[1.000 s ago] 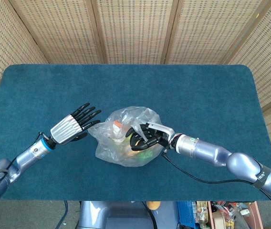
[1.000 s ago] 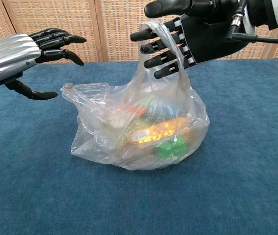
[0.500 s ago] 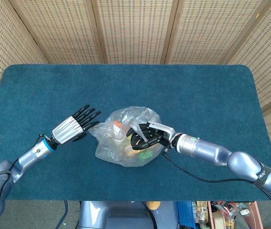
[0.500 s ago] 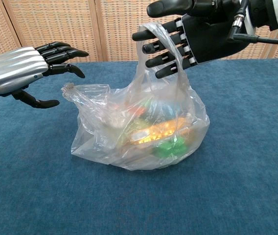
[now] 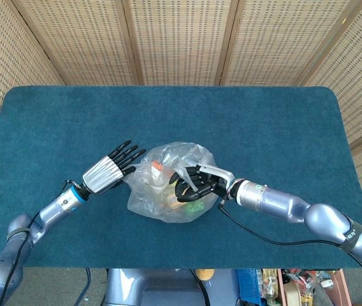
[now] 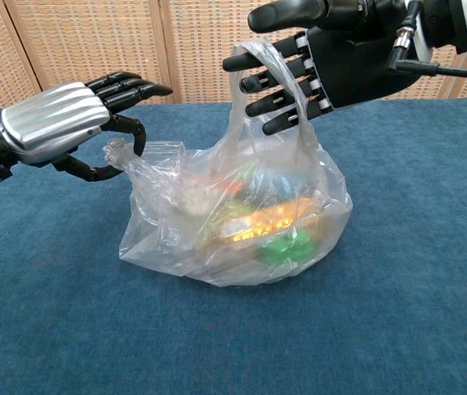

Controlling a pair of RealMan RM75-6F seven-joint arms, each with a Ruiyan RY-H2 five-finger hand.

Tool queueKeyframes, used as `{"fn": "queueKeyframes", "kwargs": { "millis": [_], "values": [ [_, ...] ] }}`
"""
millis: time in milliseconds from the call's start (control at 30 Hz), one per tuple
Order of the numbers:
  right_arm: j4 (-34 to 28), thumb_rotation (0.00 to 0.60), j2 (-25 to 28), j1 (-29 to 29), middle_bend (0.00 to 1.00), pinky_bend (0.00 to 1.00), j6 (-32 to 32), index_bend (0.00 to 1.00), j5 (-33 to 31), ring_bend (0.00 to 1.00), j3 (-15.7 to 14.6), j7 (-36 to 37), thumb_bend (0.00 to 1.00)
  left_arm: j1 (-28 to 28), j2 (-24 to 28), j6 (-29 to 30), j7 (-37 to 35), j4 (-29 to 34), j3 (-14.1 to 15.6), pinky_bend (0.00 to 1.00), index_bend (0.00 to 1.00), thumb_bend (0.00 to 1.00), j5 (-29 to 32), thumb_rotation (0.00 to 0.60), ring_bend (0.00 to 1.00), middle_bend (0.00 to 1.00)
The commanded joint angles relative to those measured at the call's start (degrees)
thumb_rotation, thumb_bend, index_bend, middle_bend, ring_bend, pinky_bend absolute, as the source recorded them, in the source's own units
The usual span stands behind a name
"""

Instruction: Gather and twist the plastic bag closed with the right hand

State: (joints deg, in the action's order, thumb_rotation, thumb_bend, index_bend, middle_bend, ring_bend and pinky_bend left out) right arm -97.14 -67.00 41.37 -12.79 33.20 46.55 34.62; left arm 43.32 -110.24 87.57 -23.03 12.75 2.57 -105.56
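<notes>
Fuzzy blue table (image 5: 276, 121), crinkled clear plastic bag (image 6: 242, 222), handle looped over spread right hand (image 6: 332, 62), left hand (image 6: 69, 123) spread

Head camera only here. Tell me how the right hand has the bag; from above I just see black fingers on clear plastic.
Observer: In the chest view, the right hand is raised above the plastic bag. Its fingers are spread and hold up one handle loop draped over them.
Operator: Report the left hand.
Observer: The left hand has its thumb and a finger curved around the bag's bunched corner. As far as I can tell, they are not clamped on it.
Operator: Give me the bag's base.
Observer: It sits on the table, with a green item low at the front.
</notes>
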Motion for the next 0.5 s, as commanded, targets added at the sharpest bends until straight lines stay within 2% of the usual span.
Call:
{"fn": "queueKeyframes", "kwargs": {
  "millis": [33, 167, 367, 500],
  "values": [
    [-0.25, 0.6, 0.08, -0.07, 0.53, 0.42, 0.12, 0.38, -0.01, 0.42, -0.03, -0.09, 0.08, 0.35, -1.16, 1.43, -1.09, -0.17, -1.03, 0.0, 0.64, 0.44, 1.52, 0.6, 0.0, 0.0],
    [-0.65, 0.6, 0.19, -0.29, 0.53, 0.42, 0.24, 0.38, -0.12, 0.41, 0.06, -0.2, 0.08, 0.84, -2.23, 1.95, -1.21, -0.59, -1.94, 0.0, 0.73, 0.47, 3.0, 0.6, 0.0, 0.0],
    [-1.21, 0.6, 0.52, -0.76, 0.53, 0.42, 0.33, 0.38, -0.15, 0.42, 0.14, -0.45, 0.08, 1.44, -3.85, 3.76, -2.89, -0.12, -4.01, 0.0, 0.74, 0.47, 5.67, 0.6, 0.0, 0.0],
    [-1.45, 0.6, 0.66, -0.99, 0.53, 0.42, 0.43, 0.38, -0.25, 0.42, 0.24, -0.56, 0.08, 1.75, -5.4, 4.81, -7.07, 1.24, -7.27, 0.0, 0.73, 0.47, 9.49, 0.6, 0.0, 0.0]
  ]
}}
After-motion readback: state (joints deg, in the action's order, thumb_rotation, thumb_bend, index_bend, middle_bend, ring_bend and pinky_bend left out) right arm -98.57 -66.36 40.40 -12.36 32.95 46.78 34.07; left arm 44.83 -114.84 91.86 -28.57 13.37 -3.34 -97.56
